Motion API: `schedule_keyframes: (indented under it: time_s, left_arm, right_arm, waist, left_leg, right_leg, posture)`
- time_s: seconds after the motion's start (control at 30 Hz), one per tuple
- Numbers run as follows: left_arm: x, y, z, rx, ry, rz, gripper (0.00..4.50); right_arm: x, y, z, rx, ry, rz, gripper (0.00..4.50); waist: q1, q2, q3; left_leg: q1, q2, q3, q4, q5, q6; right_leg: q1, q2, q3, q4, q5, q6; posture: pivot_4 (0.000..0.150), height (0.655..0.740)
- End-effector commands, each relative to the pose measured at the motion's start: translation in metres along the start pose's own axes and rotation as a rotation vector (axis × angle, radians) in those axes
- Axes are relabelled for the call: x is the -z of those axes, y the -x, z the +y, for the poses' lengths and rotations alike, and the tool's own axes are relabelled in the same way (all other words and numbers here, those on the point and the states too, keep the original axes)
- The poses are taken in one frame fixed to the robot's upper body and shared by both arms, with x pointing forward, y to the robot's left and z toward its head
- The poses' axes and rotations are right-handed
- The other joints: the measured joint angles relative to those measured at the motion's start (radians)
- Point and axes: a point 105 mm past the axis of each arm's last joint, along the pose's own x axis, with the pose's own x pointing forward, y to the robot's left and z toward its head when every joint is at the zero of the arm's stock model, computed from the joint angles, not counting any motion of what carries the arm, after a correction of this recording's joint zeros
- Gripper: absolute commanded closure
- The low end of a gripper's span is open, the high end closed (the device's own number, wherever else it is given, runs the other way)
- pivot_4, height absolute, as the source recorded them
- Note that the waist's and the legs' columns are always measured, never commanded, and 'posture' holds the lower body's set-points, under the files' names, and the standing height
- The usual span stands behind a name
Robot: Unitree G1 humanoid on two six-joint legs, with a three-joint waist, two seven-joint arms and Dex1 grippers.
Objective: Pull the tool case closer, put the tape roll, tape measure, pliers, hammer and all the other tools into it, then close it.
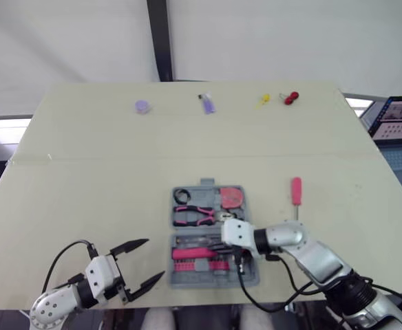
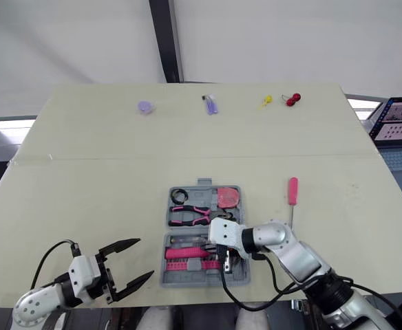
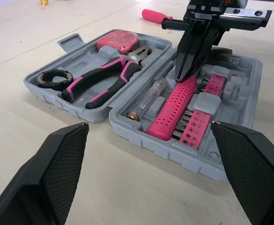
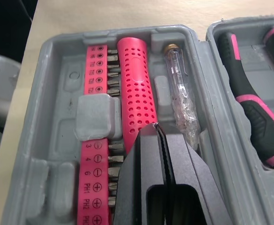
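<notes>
Pink against grey: pressing closed right fingers (image 4: 146, 164) onto the hammer (image 4: 134, 93), likely to seat it in the tool case (image 3: 141, 139); left fingers (image 1: 133, 245) spread wide, clear.

- The right hand (image 3: 183, 75), fingers pressed together, stood over the near half of the open grey plastic tool case (image 3: 141, 140), barring entry from above.
- The case's far half lay uncovered.
- Bare pale counter (image 1: 84, 199) stretched left of the case.
- A pink-handled screwdriver (image 1: 296, 192) lay just right, apart.
</notes>
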Motion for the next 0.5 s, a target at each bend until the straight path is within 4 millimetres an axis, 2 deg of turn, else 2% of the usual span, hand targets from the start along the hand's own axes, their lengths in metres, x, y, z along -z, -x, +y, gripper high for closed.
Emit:
schedule_keyframes:
  time_s: [0.03, 0.33, 0.5]
  left_arm:
    - [-0.004, 0.0, 0.001, 0.005, -0.033, -0.005, 0.0]
    - [-0.003, -0.001, 0.004, 0.012, -0.044, -0.001, 0.0]
    - [-0.003, -0.001, 0.003, 0.017, -0.045, 0.001, 0.0]
  right_arm:
    - [0.046, -0.004, 0.026, -0.08, -0.051, 0.171, 4.45]
    - [0.066, -0.008, 0.036, -0.124, 0.054, 0.273, 4.45]
    - [0.068, -0.011, 0.039, -0.132, 0.07, 0.274, 4.45]
  waist:
    - [0.0, -0.001, -0.002]
    - [0.0, -0.004, -0.019]
    - [0.0, -0.003, -0.026]
  left_leg:
    - [0.0, 0.0, 0.0, 0.0, 0.0, 0.0]
    - [0.002, 0.0, 0.0, -0.002, 0.0, 0.0]
    - [0.006, 0.0, 0.0, -0.003, 0.0, 0.0]
  right_leg:
    - [0.0, 0.0, 0.0, 0.0, 0.0, 0.0]
    - [0.001, 0.0, 0.0, -0.001, 0.0, 0.0]
    - [0.006, 0.0, -0.001, -0.004, 0.0, 0.0]
  posture:
    - [0.15, 0.74]
    - [0.15, 0.74]
    - [0.15, 0.74]
